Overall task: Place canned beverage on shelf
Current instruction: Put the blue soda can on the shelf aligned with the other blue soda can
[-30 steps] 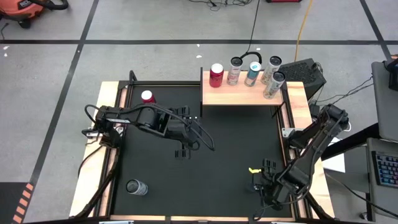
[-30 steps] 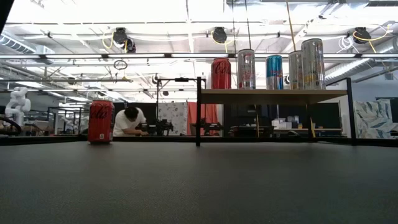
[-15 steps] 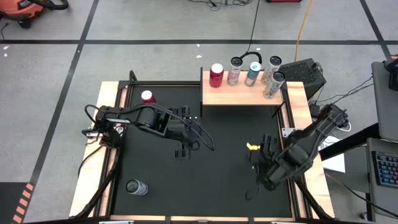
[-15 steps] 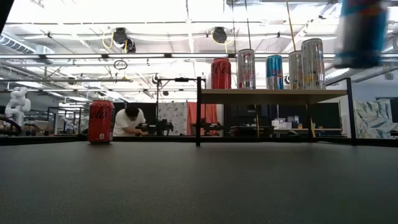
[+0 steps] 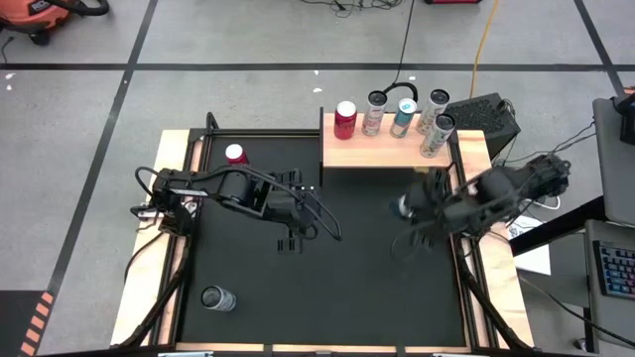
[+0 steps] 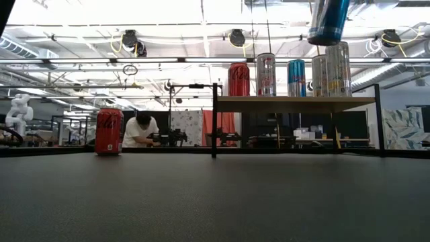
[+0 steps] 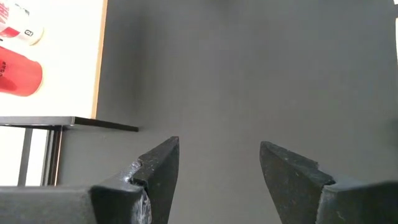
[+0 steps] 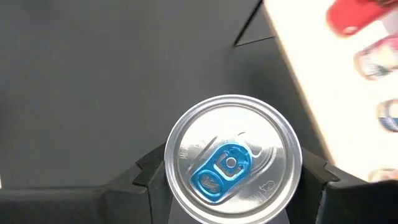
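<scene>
Your right pincer grips a round aluminium can with a blue tab, held aloft just before the pale-wood shelf; your left pincer hangs part-open, empty, over the matte black bench

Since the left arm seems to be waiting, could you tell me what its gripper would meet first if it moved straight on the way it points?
Probably the bare black table: the left gripper points down at it with open fingers, nothing between.
</scene>
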`<state>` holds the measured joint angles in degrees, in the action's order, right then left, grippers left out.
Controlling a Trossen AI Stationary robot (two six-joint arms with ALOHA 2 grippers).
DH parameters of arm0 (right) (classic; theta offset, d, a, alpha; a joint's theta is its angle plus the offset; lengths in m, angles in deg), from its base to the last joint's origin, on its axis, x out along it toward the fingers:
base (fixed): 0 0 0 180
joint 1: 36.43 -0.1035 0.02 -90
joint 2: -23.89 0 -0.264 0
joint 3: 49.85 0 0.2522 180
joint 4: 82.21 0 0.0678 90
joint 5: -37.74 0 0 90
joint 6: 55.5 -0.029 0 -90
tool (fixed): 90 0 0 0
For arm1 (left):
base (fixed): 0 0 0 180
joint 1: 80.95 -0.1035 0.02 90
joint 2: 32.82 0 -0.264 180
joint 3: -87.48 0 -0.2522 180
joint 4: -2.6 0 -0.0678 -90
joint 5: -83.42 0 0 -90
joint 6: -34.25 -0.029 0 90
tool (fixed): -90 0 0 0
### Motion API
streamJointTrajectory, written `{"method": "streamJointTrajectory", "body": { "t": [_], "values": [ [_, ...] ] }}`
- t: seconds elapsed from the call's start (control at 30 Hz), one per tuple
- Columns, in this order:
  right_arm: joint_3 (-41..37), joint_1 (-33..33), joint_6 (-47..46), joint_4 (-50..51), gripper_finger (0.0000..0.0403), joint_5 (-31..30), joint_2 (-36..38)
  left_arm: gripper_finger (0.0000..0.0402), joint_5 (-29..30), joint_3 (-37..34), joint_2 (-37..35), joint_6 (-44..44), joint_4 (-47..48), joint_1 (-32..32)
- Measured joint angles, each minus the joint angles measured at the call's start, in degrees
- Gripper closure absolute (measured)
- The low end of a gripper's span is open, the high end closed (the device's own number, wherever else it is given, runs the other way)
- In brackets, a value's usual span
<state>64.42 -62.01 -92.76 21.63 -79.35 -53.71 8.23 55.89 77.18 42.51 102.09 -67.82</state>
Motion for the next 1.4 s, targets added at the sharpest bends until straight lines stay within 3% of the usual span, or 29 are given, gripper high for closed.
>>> {"method": "streamJointTrajectory", "body": {
  "t": [0.27,0.77,1.4],
  "values": [
    [0.04,9.7,9.35,0.0,0.0205,-0.09,5.31,0.0176,0.0,0.0,-0.01,0.01,0.53,0.0],
    [0.04,28.82,25.4,-3.1,0.0204,0.36,5.4,0.0176,-0.02,0.0,0.0,0.32,0.55,0.0],
    [0.04,52.1,40.86,-7.54,0.0204,20.06,5.38,0.0176,-0.02,0.0,-0.01,-0.1,0.55,0.0]
  ]
}}
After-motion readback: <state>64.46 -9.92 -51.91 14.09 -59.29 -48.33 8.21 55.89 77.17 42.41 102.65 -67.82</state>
